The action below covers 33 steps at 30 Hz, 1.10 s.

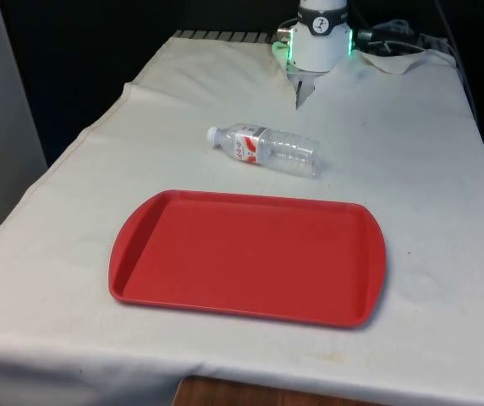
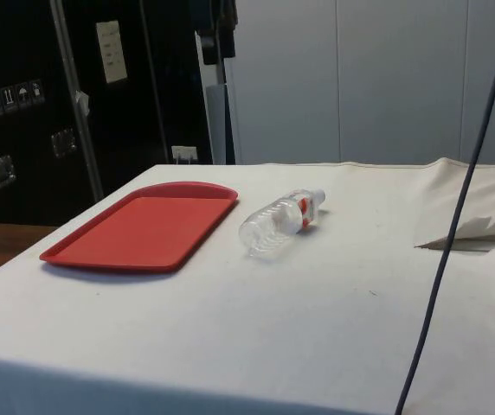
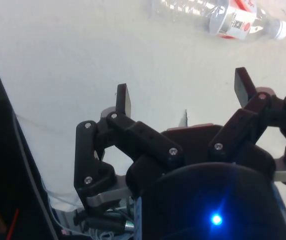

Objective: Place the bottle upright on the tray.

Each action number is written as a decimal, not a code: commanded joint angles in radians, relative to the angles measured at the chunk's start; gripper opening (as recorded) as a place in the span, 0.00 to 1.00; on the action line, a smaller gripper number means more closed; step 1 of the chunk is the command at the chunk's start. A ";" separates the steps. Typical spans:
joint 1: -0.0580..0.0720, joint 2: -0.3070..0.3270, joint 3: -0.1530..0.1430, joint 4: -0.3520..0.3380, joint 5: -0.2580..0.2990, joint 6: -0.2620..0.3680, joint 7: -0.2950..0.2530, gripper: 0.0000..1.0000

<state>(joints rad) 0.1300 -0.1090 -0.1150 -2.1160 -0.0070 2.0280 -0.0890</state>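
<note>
A clear plastic bottle [image 1: 266,148] with a white cap and a red-and-white label lies on its side on the white cloth, its cap towards the front view's left. Just in front of it sits a red tray [image 1: 248,256] with nothing on it. From the side, the bottle [image 2: 279,222] rests close beside the tray [image 2: 147,225]. In the wrist view my gripper [image 3: 184,95] hangs open above bare cloth, nothing between its fingers, well short of the bottle [image 3: 220,14].
The white robot base [image 1: 321,38] stands at the table's far end with cables [image 1: 403,42] beside it. A dark cable [image 2: 455,216] hangs across the side view. The cloth folds up near the far edge [image 2: 477,229].
</note>
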 commanded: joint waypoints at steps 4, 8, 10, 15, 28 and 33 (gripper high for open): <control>-0.001 -0.023 0.002 -0.044 -0.010 0.046 0.016 1.00; -0.002 -0.034 0.001 -0.077 -0.010 0.075 0.024 1.00; -0.003 -0.038 0.001 -0.091 -0.009 0.088 0.028 1.00; -0.007 -0.042 -0.003 -0.123 -0.007 0.120 0.028 1.00; -0.017 -0.039 -0.009 -0.189 -0.005 0.190 0.028 1.00; -0.022 -0.039 -0.012 -0.219 -0.008 0.221 0.030 1.00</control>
<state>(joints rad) 0.1100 -0.1460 -0.1270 -2.3290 -0.0070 2.2370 -0.0670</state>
